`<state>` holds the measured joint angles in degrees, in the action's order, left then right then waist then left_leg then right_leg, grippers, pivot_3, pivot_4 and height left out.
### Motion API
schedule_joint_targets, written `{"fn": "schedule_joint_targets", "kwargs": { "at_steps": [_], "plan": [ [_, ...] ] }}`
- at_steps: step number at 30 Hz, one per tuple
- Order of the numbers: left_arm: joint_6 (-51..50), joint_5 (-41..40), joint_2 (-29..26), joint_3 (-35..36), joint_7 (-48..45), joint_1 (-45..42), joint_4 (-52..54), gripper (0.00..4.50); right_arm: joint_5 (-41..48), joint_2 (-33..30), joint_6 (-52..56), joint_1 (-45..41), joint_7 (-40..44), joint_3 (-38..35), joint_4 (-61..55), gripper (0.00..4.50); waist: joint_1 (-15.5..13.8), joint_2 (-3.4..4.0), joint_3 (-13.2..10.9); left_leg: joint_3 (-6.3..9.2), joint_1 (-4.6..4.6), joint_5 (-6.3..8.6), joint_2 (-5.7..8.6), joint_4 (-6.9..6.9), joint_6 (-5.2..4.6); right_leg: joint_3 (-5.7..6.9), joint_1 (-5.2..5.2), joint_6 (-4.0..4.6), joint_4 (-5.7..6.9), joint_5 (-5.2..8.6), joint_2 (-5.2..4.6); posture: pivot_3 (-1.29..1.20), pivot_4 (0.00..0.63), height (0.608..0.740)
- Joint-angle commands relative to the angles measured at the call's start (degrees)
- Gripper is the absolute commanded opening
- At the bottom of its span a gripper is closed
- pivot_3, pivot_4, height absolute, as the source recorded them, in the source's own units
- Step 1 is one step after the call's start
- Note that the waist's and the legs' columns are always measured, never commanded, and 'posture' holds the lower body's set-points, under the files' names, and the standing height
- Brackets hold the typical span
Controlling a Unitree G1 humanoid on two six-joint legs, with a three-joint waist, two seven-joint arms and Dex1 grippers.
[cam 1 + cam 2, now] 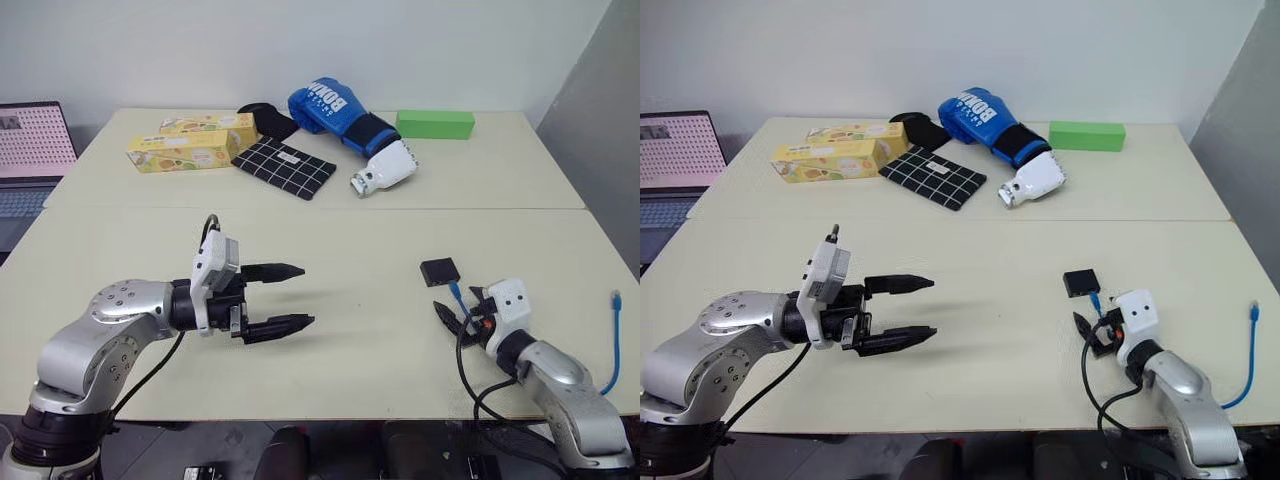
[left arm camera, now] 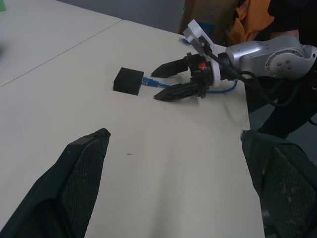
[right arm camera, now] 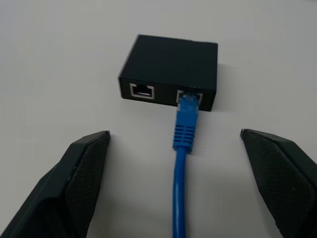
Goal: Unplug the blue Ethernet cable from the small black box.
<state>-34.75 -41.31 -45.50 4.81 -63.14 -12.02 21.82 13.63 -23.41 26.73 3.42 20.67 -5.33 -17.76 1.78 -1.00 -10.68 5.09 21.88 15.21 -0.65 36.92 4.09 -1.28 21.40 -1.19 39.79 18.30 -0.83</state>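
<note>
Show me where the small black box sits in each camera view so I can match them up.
Left eye view: small black box on the near table, just ahead of the right gripper.
Right eye view: same spot, ahead of that gripper.
Left wrist view: across the table, facing the right gripper's fingertips.
Right wrist view: centred between the open fingers.
Shared landmark: the blue Ethernet cable, plugged into the box.

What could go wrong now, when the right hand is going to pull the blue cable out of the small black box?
1. The small black box lies loose on the table, and the left hand is open and far from it, so the box may slide along with the blue Ethernet cable.
2. The open right hand straddles the cable behind the plug; gripping there could miss the latch, leaving the plug locked.
</note>
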Motion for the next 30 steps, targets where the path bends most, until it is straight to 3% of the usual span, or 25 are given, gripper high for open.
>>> {"fn": "schedule_joint_targets", "kwargs": {
  "at_steps": [1, 9, 17, 19, 24, 30],
  "plan": [
    [1.46, 1.71, -0.71, -0.84, -0.81, -1.29, -0.29, 4.50, -1.51, 0.32, 0.40, -0.85, -1.85, -0.34, 0.03, 4.10, 0.00, 0.00, 0.00, 0.00, 0.00, 0.00, 0.00, 0.00, 0.00, 0.00, 0.01, 0.00, 0.01, 0.00, 0.00, 0.00, 0.150, 0.740],
    [2.85, 4.76, -0.69, -1.47, -1.18, -0.73, -1.88, 4.50, -2.44, -1.35, 0.95, -1.08, 0.10, 0.88, -0.83, 2.54, 0.00, 0.00, 0.00, 0.01, 0.00, 0.00, -0.01, 0.00, 0.00, 0.00, 0.00, 0.00, 0.02, 0.00, 0.00, 0.00, 0.150, 0.740],
    [0.11, 6.12, 0.84, -2.99, 0.51, -2.47, -5.02, 4.50, -3.02, -5.54, -3.88, -3.53, 5.27, 1.40, 1.20, 0.41, -0.01, 0.00, 0.00, 0.00, 0.00, 0.00, 0.01, 0.01, -0.01, 0.00, 0.01, 0.00, 0.02, 0.00, -0.01, 0.00, 0.150, 0.740],
    [-1.29, 5.39, 1.57, -2.80, 1.25, -3.79, -6.36, 4.50, -2.12, -6.88, -5.80, -5.21, 8.63, 2.04, 1.21, 0.19, -0.03, 0.00, 0.00, 0.02, 0.01, 0.00, 0.01, 0.01, -0.01, 0.02, 0.01, 0.00, 0.02, 0.00, -0.01, 0.00, 0.150, 0.740],
    [-7.52, 1.93, 3.43, -2.21, 2.71, -8.01, -9.45, 4.50, -2.91, -10.24, -12.93, -11.50, 17.53, 5.37, 2.58, 0.16, 0.20, 0.00, -0.01, 0.01, 0.00, 0.00, 0.01, 0.02, -0.01, 0.03, 0.03, 0.00, 0.07, 0.00, 0.01, 0.00, 0.150, 0.740],
    [-17.33, -8.10, 3.13, 0.38, 0.15, -10.76, -8.32, 4.50, -10.61, -13.89, -35.18, -23.80, 28.04, 14.30, 8.53, 0.15, 0.50, 0.00, -0.02, 0.02, 0.04, 0.00, -0.01, 0.02, -0.01, 0.06, 0.07, 0.00, 0.06, 0.00, 0.04, 0.00, 0.150, 0.740]
  ]
}}
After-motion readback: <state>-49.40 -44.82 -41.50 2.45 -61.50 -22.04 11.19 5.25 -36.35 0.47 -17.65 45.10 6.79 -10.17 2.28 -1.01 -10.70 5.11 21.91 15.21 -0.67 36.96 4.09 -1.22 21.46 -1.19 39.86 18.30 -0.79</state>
